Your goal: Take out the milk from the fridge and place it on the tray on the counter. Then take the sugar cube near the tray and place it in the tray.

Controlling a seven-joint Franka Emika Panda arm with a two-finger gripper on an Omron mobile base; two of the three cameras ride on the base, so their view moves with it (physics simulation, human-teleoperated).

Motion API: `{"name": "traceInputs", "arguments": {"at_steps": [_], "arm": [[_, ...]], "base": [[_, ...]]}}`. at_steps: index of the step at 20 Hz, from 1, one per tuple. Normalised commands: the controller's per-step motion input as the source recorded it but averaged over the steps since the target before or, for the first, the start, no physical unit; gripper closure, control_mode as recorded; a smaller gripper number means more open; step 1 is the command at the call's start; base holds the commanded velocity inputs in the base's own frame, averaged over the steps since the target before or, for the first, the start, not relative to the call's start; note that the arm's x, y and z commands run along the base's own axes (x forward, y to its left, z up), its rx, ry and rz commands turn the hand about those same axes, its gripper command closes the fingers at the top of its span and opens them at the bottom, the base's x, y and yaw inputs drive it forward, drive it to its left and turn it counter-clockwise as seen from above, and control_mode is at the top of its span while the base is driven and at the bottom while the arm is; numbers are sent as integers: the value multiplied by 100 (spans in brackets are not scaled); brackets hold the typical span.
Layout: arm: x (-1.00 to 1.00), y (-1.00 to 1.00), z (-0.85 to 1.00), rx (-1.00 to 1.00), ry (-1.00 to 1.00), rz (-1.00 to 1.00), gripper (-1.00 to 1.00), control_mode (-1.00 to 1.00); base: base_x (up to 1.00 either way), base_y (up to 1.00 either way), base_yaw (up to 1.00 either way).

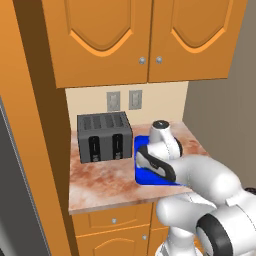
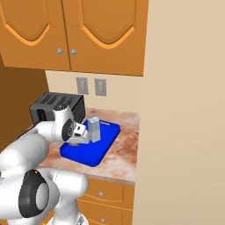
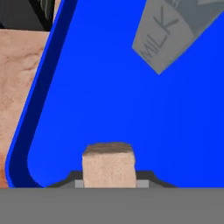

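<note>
The milk (image 2: pixel 93 128), a small pale grey carton with a gabled top, stands upright on the bright blue tray (image 2: pixel 97 151) on the reddish marbled counter (image 1: pixel 100 180). In the hand view the milk (image 3: pixel 168 37) is at the upper right and the tray's (image 3: pixel 109 100) floor lies just below the hand. My gripper (image 3: pixel 108 178) is shut on the sugar cube (image 3: pixel 108 162), a small pale cube held between the finger tips over the tray's near-left corner. From the right base view the gripper (image 2: pixel 75 141) hangs low over the tray, left of the carton.
A dark four-slot toaster (image 1: pixel 104 136) stands on the counter just left of the tray (image 1: pixel 141 145). Orange wall cabinets (image 1: pixel 145 40) hang overhead. A beige wall (image 2: pixel 184 110) closes the counter's right side. The fridge's grey side (image 1: pixel 11 200) is at the far left.
</note>
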Motion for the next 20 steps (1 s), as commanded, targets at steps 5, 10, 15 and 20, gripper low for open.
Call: {"name": "traceInputs", "arguments": {"at_steps": [5, 10, 15, 20], "arm": [[13, 0, -15, 5, 4, 0, 100, -100], [0, -2, -31, 1, 0, 0, 100, -100], [1, -5, -29, 0, 0, 0, 100, -100], [3, -10, -24, 0, 0, 0, 100, -100]], "base": [[0, 0, 0], [0, 0, 0], [0, 0, 0], [0, 0, 0]]}}
